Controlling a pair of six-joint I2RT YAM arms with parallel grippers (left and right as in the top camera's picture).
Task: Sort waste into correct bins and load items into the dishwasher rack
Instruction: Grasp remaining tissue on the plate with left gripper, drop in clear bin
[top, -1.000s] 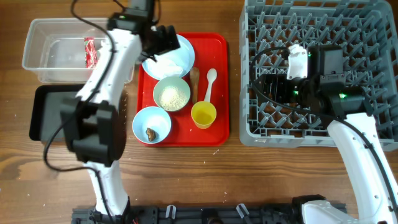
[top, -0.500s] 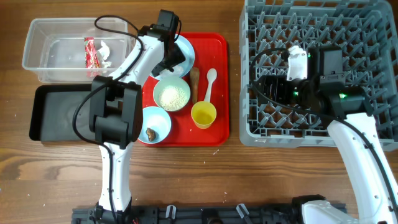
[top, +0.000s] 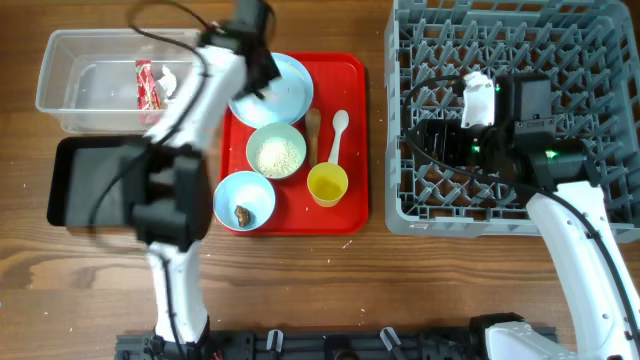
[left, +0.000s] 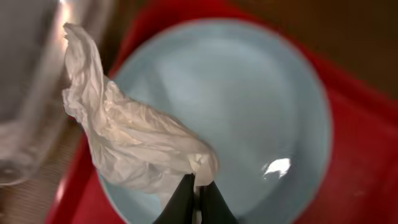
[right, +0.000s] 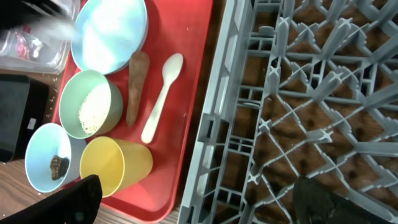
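My left gripper (left: 196, 185) is shut on a corner of a white crumpled paper (left: 127, 146), which hangs over the round light blue plate (left: 249, 118) on the red tray. From overhead the left gripper (top: 258, 72) is blurred at the plate's (top: 288, 88) left rim. A red-and-white wrapper (top: 146, 84) lies in the clear tub (top: 80, 95). A bowl of rice (top: 276, 152), a bowl with a dark chunk (top: 243, 200), a yellow cup (top: 327, 184), a white spoon (top: 337, 134) and a brown wooden spoon (top: 313, 124) sit on the tray. My right gripper (right: 205, 199) stands open over the dishwasher rack (top: 560, 60).
The black tray (top: 75, 180) lies in front of the clear tub, left of the red tray (top: 352, 140). The rack's left wall (right: 217, 124) runs close beside the red tray's right edge.
The left gripper has shut on the white paper and lifted it off the plate, the arm swinging left. The right arm has not moved.
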